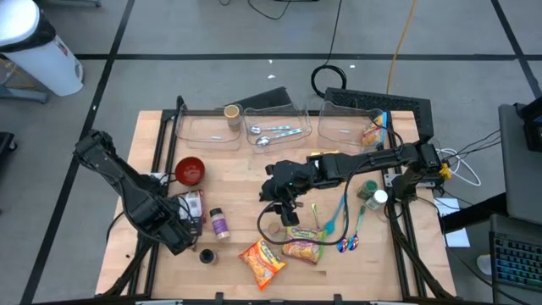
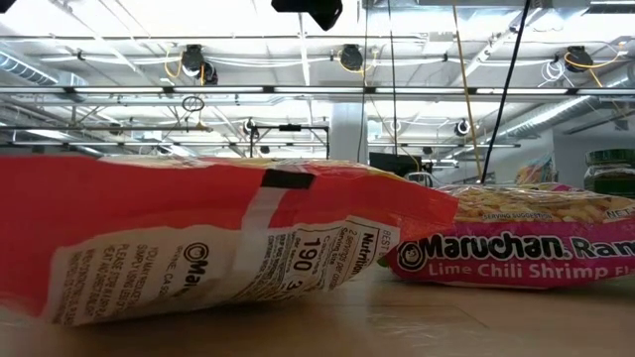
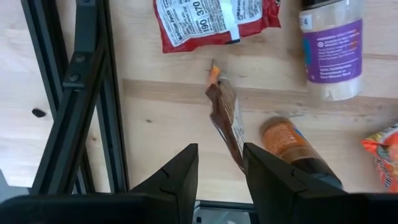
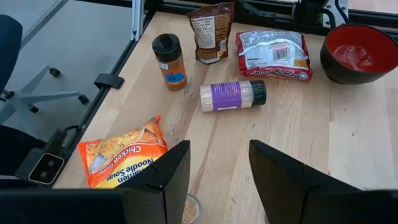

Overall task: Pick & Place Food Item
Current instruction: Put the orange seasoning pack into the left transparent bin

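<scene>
A brown food pouch [image 3: 225, 118] stands upright on the table near its left edge, and the right wrist view shows its face [image 4: 211, 31]. My left gripper [image 3: 217, 152] points straight down over it, open. The pouch's top runs in under one finger [image 3: 267, 180] rather than into the gap. The left gripper shows in the high view [image 1: 182, 225]. My right gripper [image 4: 219, 149] hangs open over the table's middle [image 1: 284, 202], holding nothing. A red ramen packet [image 3: 214, 22] lies flat just beyond the pouch. My left gripper is close over the pouch's top end [image 3: 239, 163], which disappears behind the inner edge of one finger. I cannot tell whether that finger touches it. Bare wood shows through the gap between the fingers.
A purple-labelled shaker [image 4: 233, 95] lies on its side and an orange spice bottle [image 4: 170, 60] stands beside the pouch. A red bowl [image 1: 190, 170], noodle packets [image 1: 262, 261] [image 1: 302, 246], spoons [image 1: 347, 241] and far clear bins [image 1: 207, 127] also sit here. A black frame rail [image 3: 93, 93] lines the left edge.
</scene>
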Motion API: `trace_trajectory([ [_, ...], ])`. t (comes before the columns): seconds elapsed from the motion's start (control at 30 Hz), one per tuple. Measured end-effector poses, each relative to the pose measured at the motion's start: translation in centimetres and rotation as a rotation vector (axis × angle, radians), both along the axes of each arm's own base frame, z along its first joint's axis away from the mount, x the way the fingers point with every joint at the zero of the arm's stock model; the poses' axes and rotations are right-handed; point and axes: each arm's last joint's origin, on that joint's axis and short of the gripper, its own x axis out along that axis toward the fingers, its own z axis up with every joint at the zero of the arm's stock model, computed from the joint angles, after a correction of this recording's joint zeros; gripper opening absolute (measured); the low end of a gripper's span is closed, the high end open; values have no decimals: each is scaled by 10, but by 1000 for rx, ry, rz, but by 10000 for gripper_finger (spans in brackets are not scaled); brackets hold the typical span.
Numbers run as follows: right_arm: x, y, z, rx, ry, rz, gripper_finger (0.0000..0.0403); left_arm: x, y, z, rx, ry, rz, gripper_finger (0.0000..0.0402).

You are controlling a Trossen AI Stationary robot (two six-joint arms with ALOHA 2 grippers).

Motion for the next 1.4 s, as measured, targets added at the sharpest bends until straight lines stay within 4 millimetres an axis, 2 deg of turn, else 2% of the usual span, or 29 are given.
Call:
trace_trajectory([
  [0.73,0,0,0,0,0,-1,160,4,0,-29,-22,-26,-1,129],
  [0.83,0,0,0,0,0,0,160,4,0,-29,-20,-28,-12,103],
  [1.03,0,0,0,0,0,0,160,3,0,-29,-21,-28,-28,10],
  [1.27,0,0,0,-5,-2,4,160,3,0,-29,-28,-34,-68,4],
  [1.4,0,0,0,-15,-6,12,160,5,-4,-22,-87,-30,-120,3],
])
